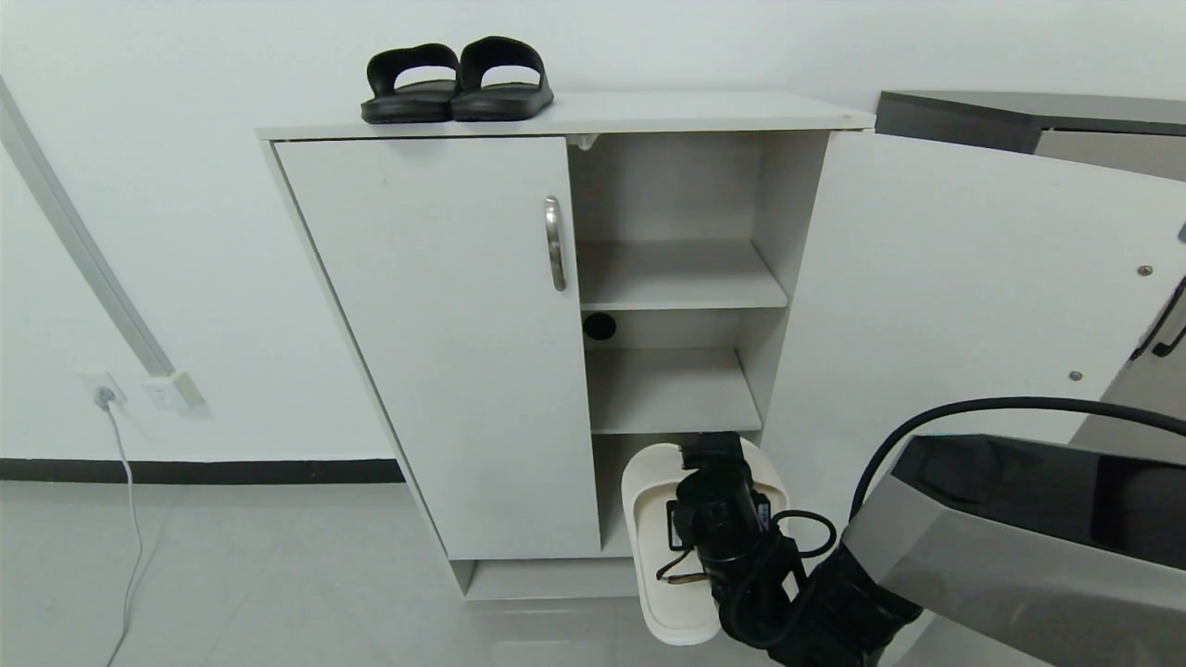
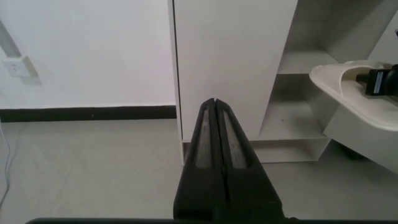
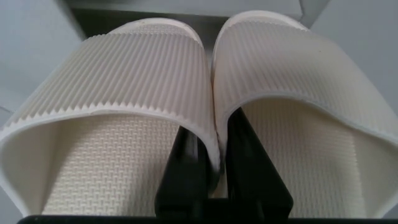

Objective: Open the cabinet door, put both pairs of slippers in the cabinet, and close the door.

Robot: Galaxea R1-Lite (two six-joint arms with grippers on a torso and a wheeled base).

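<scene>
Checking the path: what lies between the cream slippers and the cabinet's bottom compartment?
Nothing. The head view shows bare space from the cream slippers, in the right gripper, to the bottom compartment.

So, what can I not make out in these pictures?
- Head view: the space behind the closed left door, hidden by the door itself.
- Head view: the bottom compartment floor, covered by the white slippers and right arm.
- Right wrist view: the tips of the right gripper, under the slipper straps.

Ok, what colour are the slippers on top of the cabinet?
Black slippers, clearest in the head view.
</scene>
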